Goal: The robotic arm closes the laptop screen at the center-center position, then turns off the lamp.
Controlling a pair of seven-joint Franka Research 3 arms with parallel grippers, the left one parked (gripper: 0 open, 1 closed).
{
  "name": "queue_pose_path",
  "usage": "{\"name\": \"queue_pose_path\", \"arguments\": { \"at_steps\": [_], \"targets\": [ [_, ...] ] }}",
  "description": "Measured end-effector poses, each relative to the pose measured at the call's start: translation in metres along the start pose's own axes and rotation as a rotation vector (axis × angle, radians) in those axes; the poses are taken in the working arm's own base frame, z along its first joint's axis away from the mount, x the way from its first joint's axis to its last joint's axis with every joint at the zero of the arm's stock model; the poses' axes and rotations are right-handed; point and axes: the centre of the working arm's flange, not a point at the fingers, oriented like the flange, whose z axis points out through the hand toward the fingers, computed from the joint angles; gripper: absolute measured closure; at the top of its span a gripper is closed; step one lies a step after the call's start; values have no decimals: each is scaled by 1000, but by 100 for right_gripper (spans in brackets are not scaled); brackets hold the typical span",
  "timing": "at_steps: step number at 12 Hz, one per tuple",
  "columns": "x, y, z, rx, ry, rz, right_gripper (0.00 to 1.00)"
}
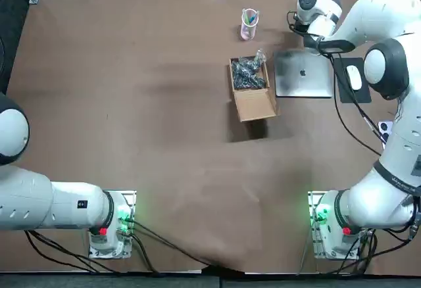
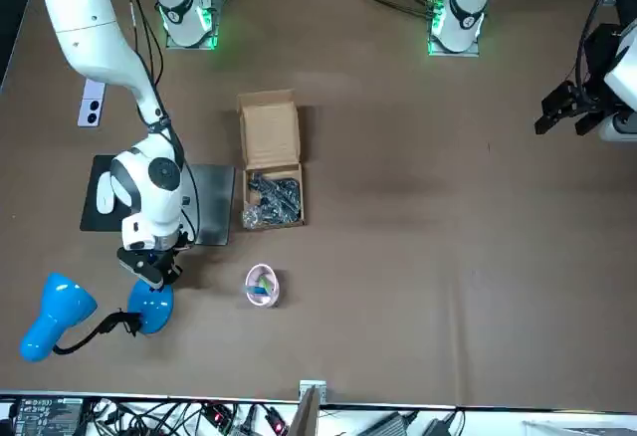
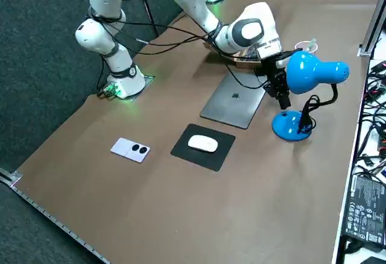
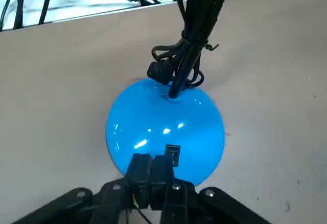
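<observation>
Blue lamp base (image 4: 166, 127) sits just beyond the closed laptop (image 1: 302, 74) — lid flat down — on the side away from the robot. The right gripper (image 4: 152, 163) hangs directly over that base, beside its small switch (image 4: 172, 151) — fingers pressed together, holding nothing.

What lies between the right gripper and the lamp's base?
Nothing: the wrist view shows the shut right gripper directly over the lamp base, with no object between.
</observation>
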Motion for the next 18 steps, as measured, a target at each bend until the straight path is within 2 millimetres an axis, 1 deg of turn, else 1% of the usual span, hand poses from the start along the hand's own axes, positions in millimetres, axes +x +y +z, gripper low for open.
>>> {"name": "queue_pose_path", "arguments": {
  "at_steps": [11,18],
  "targets": [
    [0,6,14,11,1,-3,98],
    [3,8,16,25,10,-4,98]
  ]
}}
